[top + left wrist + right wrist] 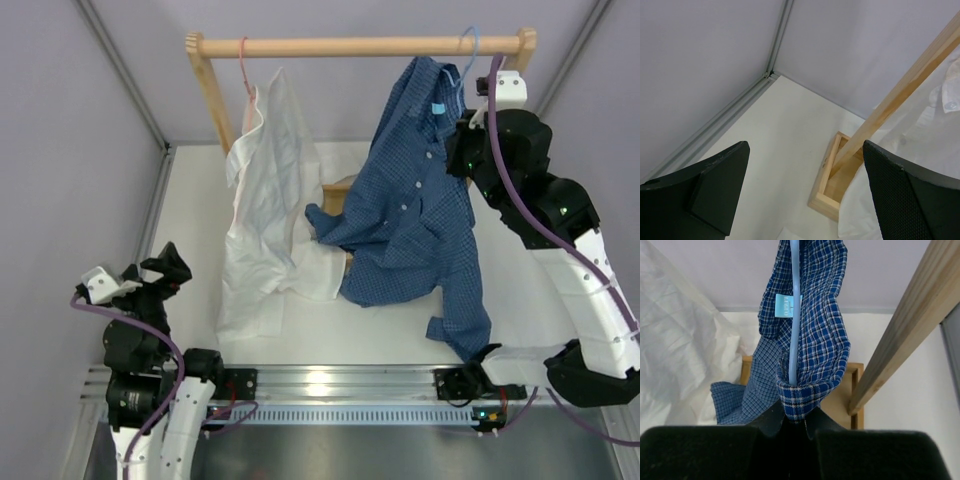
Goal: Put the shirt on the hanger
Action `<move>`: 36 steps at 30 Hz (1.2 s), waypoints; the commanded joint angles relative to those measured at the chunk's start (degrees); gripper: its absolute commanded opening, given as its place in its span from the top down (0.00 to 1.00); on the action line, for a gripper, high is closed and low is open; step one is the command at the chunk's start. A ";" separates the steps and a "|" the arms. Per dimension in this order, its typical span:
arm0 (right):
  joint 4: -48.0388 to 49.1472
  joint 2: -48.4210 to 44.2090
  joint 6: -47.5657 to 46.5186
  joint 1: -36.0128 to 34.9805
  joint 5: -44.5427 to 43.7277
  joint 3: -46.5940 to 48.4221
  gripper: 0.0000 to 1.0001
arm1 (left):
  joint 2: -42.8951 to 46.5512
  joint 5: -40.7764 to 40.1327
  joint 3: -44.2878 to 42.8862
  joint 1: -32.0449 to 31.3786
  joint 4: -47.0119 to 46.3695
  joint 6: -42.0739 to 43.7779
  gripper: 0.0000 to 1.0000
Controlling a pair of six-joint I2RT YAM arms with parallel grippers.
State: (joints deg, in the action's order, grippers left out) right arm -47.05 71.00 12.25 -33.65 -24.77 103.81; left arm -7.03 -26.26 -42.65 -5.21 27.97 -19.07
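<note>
**A:** Where is the shirt and how does it look?

**B:** It is dark blue with a fine check and white buttons down the front. It hangs from the right end of the wooden rail. The collar is up near the rail, with the light blue neck label showing. The body falls at a slant toward the left, and one sleeve trails down toward the near edge of the table. The cloth is bunched and twisted, not hanging flat.

**A:** And the hanger?

**B:** Its thin light-blue hook is over the rail, just above the collar. In the right wrist view the wire runs straight down inside the collar and passes the label. It ends in a fold of checked cloth.

**A:** What is the right gripper doing?

**B:** It is raised to the shirt's shoulder, with the arm reaching up and back beside the rack's right post. Its jaws are closed, pinching that fold of shirt. I cannot tell whether the wire is caught in the pinch too.

**A:** And the left gripper?

**B:** It is low at the near-left corner, well apart from both garments. Its jaws are spread wide and hold nothing. Its camera looks between the black fingers at the rack's wooden foot.

**A:** Anything else nearby?

**B:** A white shirt hangs on a pink hanger at the rail's left end, and its hem touches the blue one.
</note>
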 commanded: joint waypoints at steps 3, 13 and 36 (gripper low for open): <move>-3.57 1.77 -2.93 -1.68 -7.21 5.78 1.00 | -0.09 -0.11 -1.03 0.47 0.16 -0.44 0.02; -8.59 10.03 -4.26 -3.09 -7.74 13.79 1.00 | -3.08 2.17 -1.12 0.47 0.07 0.70 0.02; 4.70 -41.72 -6.19 -3.88 -10.09 -37.07 0.01 | -1.16 -3.36 2.66 0.47 0.25 7.12 0.02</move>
State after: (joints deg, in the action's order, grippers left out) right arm -43.79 34.00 8.12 -37.08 -30.06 72.14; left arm -10.24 -28.86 -40.82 -5.21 29.50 -14.15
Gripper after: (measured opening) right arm 0.993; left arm 0.980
